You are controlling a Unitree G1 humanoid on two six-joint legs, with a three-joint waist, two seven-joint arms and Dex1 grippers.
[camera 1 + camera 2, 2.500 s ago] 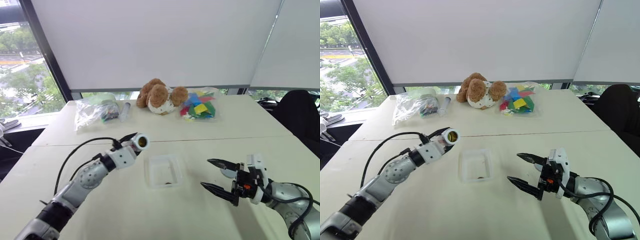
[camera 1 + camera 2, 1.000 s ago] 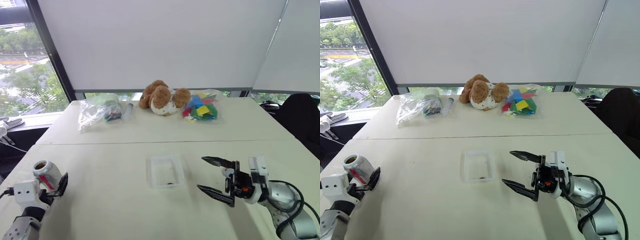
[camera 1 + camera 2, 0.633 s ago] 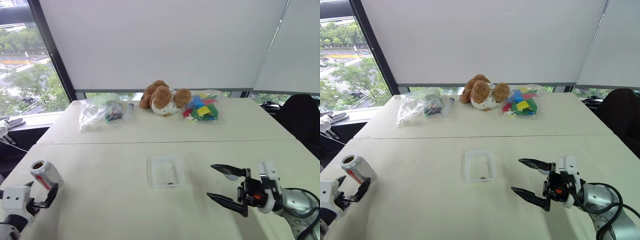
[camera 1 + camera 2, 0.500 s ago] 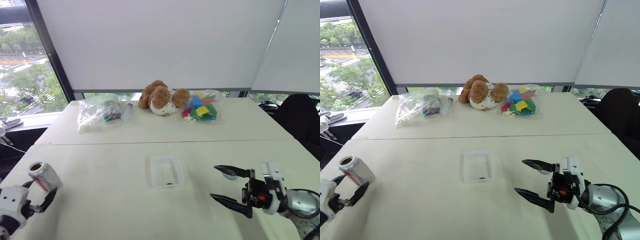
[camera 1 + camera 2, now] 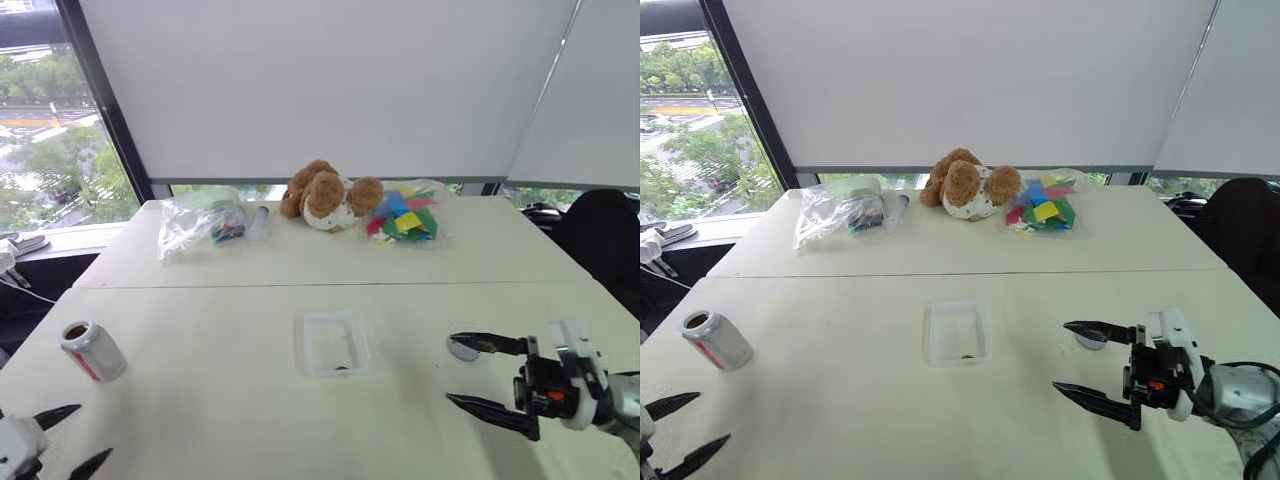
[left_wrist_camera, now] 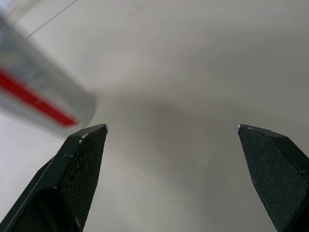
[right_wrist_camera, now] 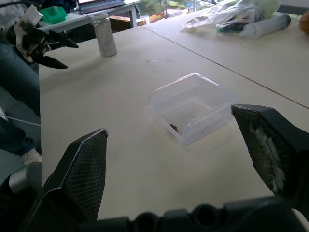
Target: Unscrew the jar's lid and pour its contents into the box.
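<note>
Jar [image 5: 92, 351] upright and uncapped, lid [image 5: 462, 349] perhaps behind released right gripper [image 5: 485, 374], left gripper [image 5: 682, 431] released, cropped

Open jar [image 5: 93, 351] stands upright far left; clear box [image 5: 334, 342] at centre holds dark bits [image 5: 341, 367]; lid [image 5: 462, 349] lies right.

You have bare bench [image 5: 200, 400] all round the box [image 5: 333, 342], so either pincer can reach it without brushing anything. The jar [image 5: 93, 351] stands alone near the left edge, and the lid [image 5: 462, 349] lies beside the right pincer [image 5: 485, 374]. The bags [image 5: 200, 220] and plush toy [image 5: 325, 194] crowd only the far edge.
</note>
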